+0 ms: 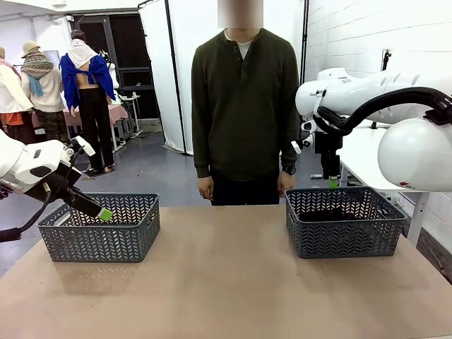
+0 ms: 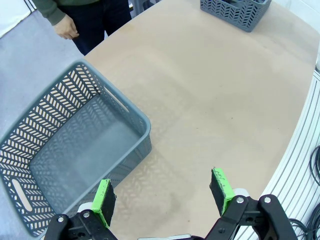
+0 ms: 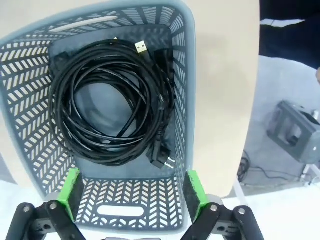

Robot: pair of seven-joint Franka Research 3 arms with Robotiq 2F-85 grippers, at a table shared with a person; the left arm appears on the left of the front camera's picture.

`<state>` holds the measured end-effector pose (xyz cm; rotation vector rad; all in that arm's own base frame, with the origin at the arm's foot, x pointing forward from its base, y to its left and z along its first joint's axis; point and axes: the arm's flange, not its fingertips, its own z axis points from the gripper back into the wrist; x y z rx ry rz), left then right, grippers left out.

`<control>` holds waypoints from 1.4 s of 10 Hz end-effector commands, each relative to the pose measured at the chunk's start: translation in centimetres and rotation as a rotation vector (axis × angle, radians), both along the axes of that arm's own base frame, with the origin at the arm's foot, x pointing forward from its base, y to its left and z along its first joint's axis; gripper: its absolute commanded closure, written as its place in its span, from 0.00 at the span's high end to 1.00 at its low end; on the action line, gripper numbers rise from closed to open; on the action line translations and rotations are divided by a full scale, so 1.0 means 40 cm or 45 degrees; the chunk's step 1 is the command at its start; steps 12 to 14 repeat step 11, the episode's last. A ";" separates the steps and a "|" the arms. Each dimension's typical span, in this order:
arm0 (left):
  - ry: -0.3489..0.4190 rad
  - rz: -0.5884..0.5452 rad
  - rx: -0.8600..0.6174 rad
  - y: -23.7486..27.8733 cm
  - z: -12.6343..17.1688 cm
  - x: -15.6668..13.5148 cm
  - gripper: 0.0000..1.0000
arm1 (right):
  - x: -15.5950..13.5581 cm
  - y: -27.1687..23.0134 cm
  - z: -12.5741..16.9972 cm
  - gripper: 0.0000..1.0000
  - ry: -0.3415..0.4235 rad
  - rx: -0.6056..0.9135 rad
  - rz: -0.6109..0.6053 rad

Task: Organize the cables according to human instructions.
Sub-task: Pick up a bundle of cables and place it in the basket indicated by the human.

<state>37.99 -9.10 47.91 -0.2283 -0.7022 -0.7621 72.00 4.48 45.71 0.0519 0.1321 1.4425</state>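
A bundle of coiled black cables (image 3: 107, 107) with black plugs and one gold-tipped plug lies on the floor of the right grey basket (image 3: 186, 75). My right gripper (image 3: 132, 192) hangs open above that basket's near end, its green pads (image 3: 70, 192) apart with nothing between them. In the front view this right gripper (image 1: 332, 181) points down above the right basket (image 1: 342, 244), where the cables (image 1: 328, 214) show as a dark mass. My left gripper (image 2: 162, 195) is open and empty beside the empty left basket (image 2: 30, 140). The same left gripper (image 1: 104, 213) hangs higher than the left basket (image 1: 99, 244) rim.
The human (image 1: 245, 106) stands at the far side of the tan table (image 1: 219, 289) with both hands down at the sides. A white bench (image 1: 367, 159) stands behind the right basket. The tabletop lies bare between the two baskets.
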 end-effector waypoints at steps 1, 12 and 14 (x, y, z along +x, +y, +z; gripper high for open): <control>0.012 0.011 -0.020 0.003 -0.002 0.003 1.00 | 0.036 0.023 0.004 1.00 -0.004 -0.049 0.007; 0.012 0.011 -0.020 0.003 -0.002 0.003 1.00 | 0.003 0.008 -0.002 1.00 -0.002 0.001 0.003; 0.012 0.011 -0.020 0.003 -0.002 0.003 1.00 | 0.003 0.008 -0.002 1.00 -0.002 0.001 0.003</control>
